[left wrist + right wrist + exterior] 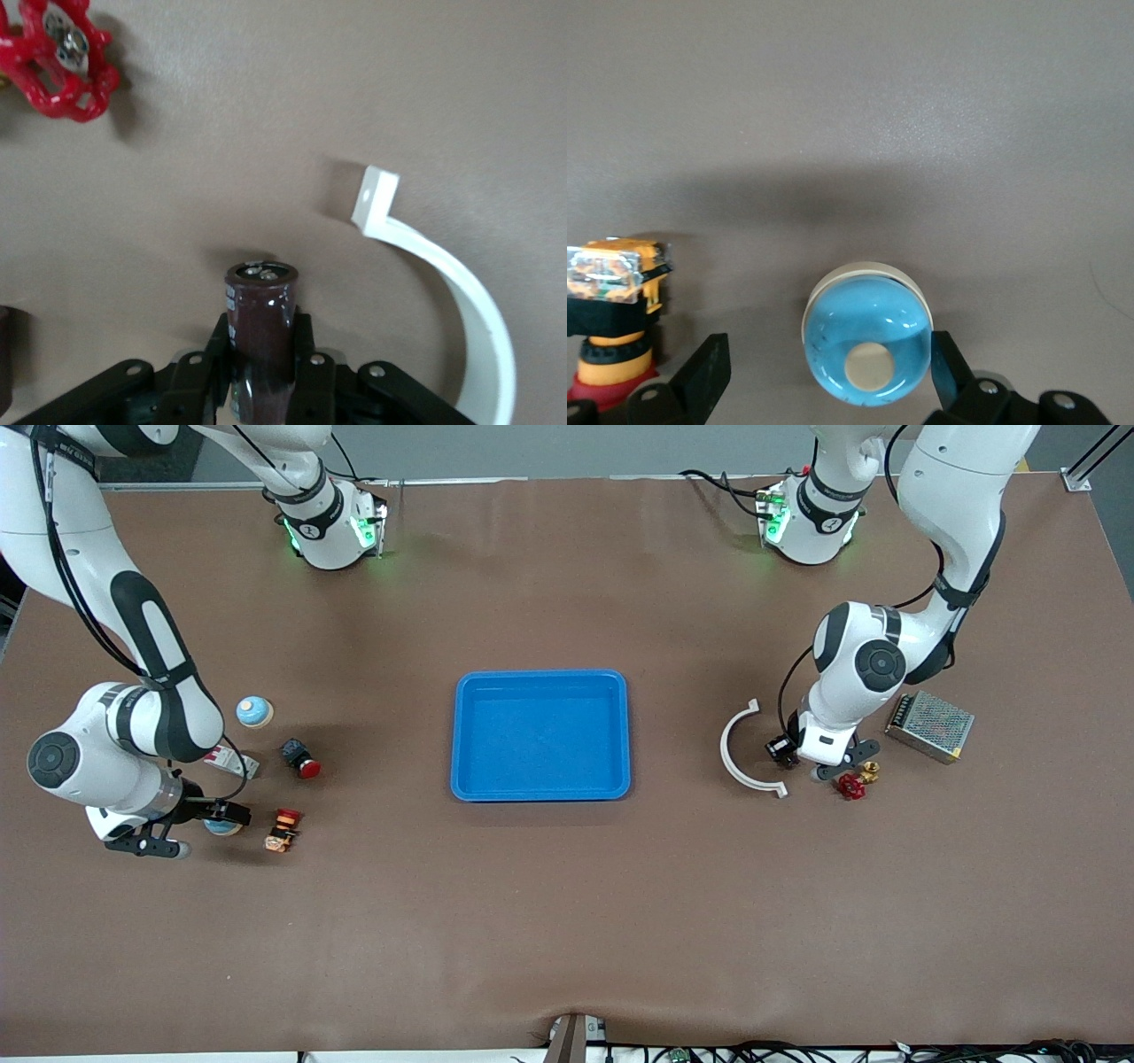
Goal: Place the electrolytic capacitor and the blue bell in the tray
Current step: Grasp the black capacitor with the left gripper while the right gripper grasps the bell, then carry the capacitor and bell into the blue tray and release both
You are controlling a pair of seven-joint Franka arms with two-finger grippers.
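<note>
Front view: the blue tray (540, 735) sits empty at the middle of the brown table (567, 921). Toward the right arm's end, the right gripper (197, 834) is low at the table with a blue bell (222, 827) between its fingers; a second blue-topped bell (254, 711) stands farther from the camera, with a black-and-red push button (301, 758) and an orange-and-red switch (283, 830) nearby. Toward the left arm's end, the left gripper (819, 766) is down beside a white curved bracket (744, 751), with a red valve handle (851, 786) just beside it and a metal mesh box (929, 725) near that. Left wrist view: the left gripper (262, 376) is clamped on the electrolytic capacitor (260, 332), a dark brown cylinder standing upright between the black fingers (197, 381); the bracket (452, 297) curves close by and the valve handle (58, 53) lies apart. Right wrist view: the right gripper (830, 372) has its jaws spread wide, one on each side of the bell (868, 345), neither pressing on it; the bell rests on the table, with the switch (611, 310) just beside one finger (704, 376).
</note>
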